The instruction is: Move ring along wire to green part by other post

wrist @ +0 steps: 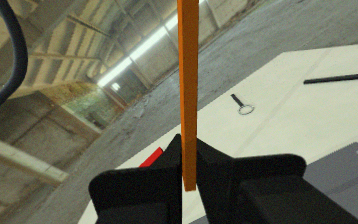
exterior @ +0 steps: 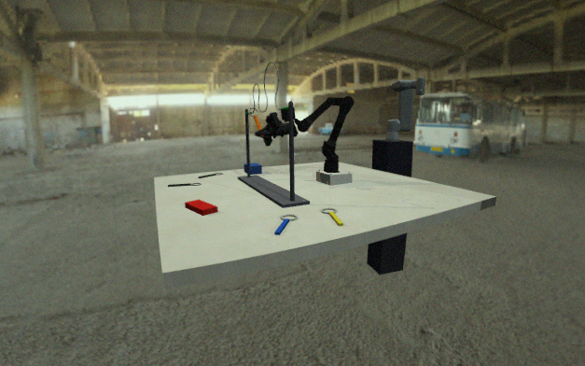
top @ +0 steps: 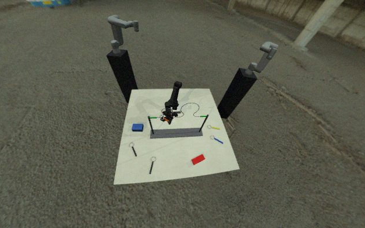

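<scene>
My gripper [top: 169, 122] [exterior: 258, 134] [wrist: 182, 137] is shut on the lower end of the orange handle [top: 166, 119] [exterior: 257, 122] [wrist: 188, 90], which slants in the top view. The handle's ring is small and partly hidden, near the inner end of the left green part [top: 153, 117]. I cannot tell whether it touches the wire. The left post [top: 151, 125] [exterior: 247, 145] and right post [top: 204, 123] [exterior: 291, 154] stand on a grey base [top: 180, 133] [wrist: 341, 170]. The thin grey wire [top: 190, 103] loops towards the right green part [top: 203, 116]. The arm hides some wire.
A dark curved bar [wrist: 20, 50], perhaps wire, stands close at the wrist view's left. A blue block [top: 137, 127] [exterior: 253, 168], a red block [top: 198, 159] [exterior: 201, 206], two black-handled rings, a yellow-handled one and a blue-handled one lie on the table. Two grey arms stand behind on pillars.
</scene>
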Action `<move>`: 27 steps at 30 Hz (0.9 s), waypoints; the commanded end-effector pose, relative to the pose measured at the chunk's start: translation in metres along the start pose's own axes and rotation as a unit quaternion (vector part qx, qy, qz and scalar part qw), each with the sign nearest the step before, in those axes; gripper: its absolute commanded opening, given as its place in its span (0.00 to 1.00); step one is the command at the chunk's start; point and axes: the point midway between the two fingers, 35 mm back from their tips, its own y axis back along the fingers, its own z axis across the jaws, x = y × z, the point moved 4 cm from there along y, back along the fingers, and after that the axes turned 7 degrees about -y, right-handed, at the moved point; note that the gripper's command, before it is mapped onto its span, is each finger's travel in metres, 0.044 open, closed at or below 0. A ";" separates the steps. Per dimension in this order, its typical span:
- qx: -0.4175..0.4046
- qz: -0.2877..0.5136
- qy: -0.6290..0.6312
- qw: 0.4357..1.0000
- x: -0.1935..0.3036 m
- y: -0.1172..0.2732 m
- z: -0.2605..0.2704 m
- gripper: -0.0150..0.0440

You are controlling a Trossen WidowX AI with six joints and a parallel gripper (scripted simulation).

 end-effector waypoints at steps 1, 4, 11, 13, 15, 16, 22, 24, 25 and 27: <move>-0.005 0.021 -0.030 0.999 -0.003 0.006 0.013 0.00; -0.008 0.044 -0.061 0.997 -0.005 0.012 0.023 0.00; -0.018 0.095 -0.126 0.987 -0.012 0.024 0.042 0.00; -0.023 0.114 -0.149 0.982 -0.016 0.029 0.049 0.00; -0.027 0.128 -0.167 0.977 -0.019 0.032 0.054 0.00; -0.030 0.135 -0.176 0.975 -0.020 0.034 0.056 0.00; -0.050 0.183 -0.236 0.953 -0.033 0.045 0.071 0.00; -0.059 0.197 -0.260 0.943 -0.038 0.049 0.077 0.00; -0.064 0.201 -0.273 0.939 -0.040 0.050 0.080 0.00; -0.070 0.202 -0.290 0.933 -0.043 0.051 0.084 0.00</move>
